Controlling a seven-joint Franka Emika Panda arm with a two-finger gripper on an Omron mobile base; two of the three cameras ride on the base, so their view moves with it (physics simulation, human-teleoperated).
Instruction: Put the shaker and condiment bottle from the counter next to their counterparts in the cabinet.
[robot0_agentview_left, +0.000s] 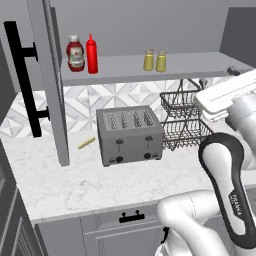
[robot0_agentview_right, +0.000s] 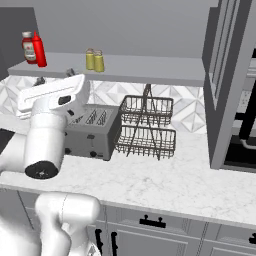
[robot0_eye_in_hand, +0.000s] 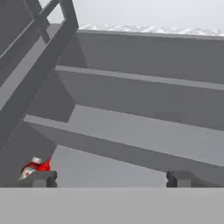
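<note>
Left base view: squeeze bottle (robot0_agentview_left: 91, 53) is seen beside the ketchup bottle (robot0_agentview_left: 75, 53) on the shelf (robot0_agentview_left: 200, 65); shaker (robot0_agentview_left: 161, 60) beside its twin (robot0_agentview_left: 148, 60).
Right base view: same pairs.
Hand view: claw (robot0_eye_in_hand: 109, 178) spread wide, nothing held; a straight retreat from the shelf is advised.

Toaster (robot0_agentview_left: 130, 134) beside wire basket rack (robot0_agentview_left: 186, 120) (two-tiered), stick (robot0_agentview_left: 86, 143).

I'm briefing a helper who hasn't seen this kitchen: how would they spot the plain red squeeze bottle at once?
Look at the long grey cabinet shelf above the toaster. At its left end stand two red bottles, side by side. The condiment bottle is the right one: slim, all red, pointed nozzle, unlike the stout white-capped, labelled ketchup bottle.
</note>
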